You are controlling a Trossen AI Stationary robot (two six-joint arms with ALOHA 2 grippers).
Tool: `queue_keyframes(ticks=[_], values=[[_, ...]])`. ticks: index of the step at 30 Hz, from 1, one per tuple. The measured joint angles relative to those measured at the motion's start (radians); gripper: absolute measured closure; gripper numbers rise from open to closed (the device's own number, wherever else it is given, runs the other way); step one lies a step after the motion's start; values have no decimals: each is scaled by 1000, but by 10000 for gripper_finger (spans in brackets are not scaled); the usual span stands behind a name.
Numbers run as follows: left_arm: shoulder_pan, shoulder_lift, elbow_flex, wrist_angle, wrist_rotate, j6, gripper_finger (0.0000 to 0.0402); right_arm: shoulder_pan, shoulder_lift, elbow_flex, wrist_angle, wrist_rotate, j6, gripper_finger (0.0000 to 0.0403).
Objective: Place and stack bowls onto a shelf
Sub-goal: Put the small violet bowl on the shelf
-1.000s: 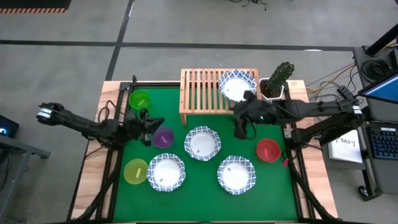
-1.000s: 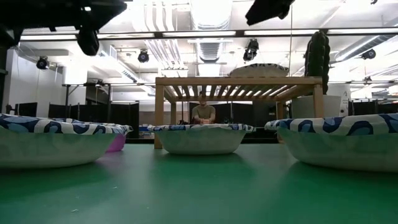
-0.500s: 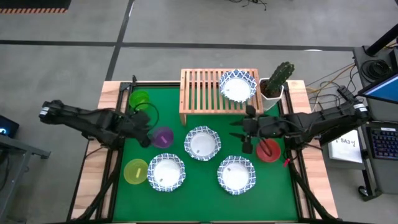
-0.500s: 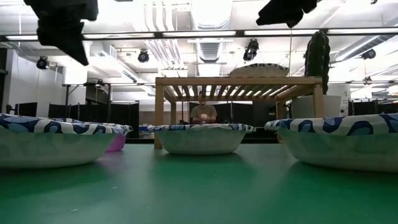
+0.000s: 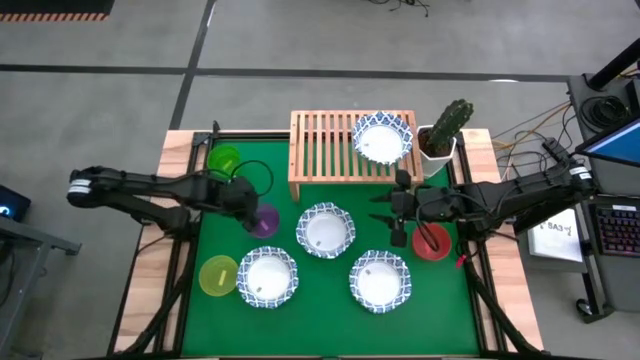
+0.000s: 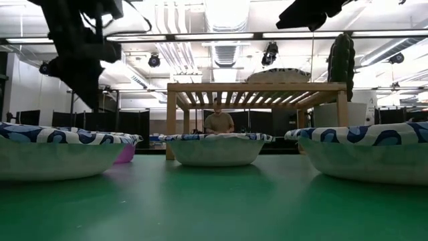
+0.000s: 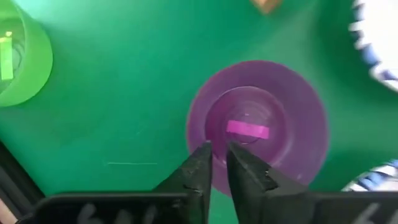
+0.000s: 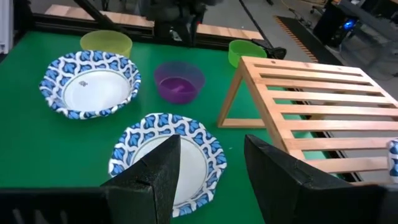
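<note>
Step in hand, as I read it — left arm going for the purple bowl [image 7: 258, 127]; left gripper [image 7: 216, 163] hangs right over that bowl's near rim, fingers nearly closed with only a thin slit between them, holding nothing. Purple bowl sits on the green mat [image 5: 330, 275], just left of the middle patterned bowl [image 5: 326, 230] and in front of the shelf [image 5: 325, 145]'s left leg.

Right gripper [image 8: 208, 165] hovers above the mat between the red bowl [image 5: 432, 242] and the middle patterned bowl; fingers partly open, empty — looks to be waiting.

One patterned bowl [image 5: 383, 138] already sits on the right end of the shelf; rest of the slats bare. Still on the mat: two more patterned bowls at the front [image 5: 266, 277] [image 5: 380, 280], yellow bowl [image 5: 219, 275] front left, green bowl [image 5: 225, 160] back left beside the shelf. So early in the task, most bowls unplaced.

Next move likely calls for opening the left fingers enough to straddle the purple rim, dropping down, pinching the wall; then lifting clear and carrying it to the shelf; watch the shelf leg close by.
</note>
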Motion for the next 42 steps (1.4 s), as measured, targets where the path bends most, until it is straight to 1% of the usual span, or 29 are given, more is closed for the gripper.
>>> queue_keyframes(ticks=[5,9,12,15,19,25,28,31,33,37,42], values=[[45,44,-20,32,33,40,299,0,0,-7,-1,-5,2,235],[70,97,-39,41,32,47,257,0,0,-20,-2,-5,2,235],[84,142,-48,75,23,70,243,0,0,-27,-2,-5,14,235],[93,188,-48,127,22,95,241,0,0,-35,-2,-5,27,235],[105,249,-48,165,22,120,252,0,0,-40,-2,-5,29,235],[113,332,-50,167,-16,121,287,0,0,-41,-2,-5,30,235],[112,359,-50,171,-18,130,317,0,0,-41,-2,-5,30,235],[112,373,-50,170,-19,140,362,0,0,-41,-2,-5,33,235],[112,370,-48,171,-18,145,389,0,0,-41,-2,-5,39,235],[112,326,-50,151,-16,161,396,0,0,-42,-1,-5,56,235],[112,203,-35,53,-20,161,401,0,0,-43,-3,-5,65,235]])
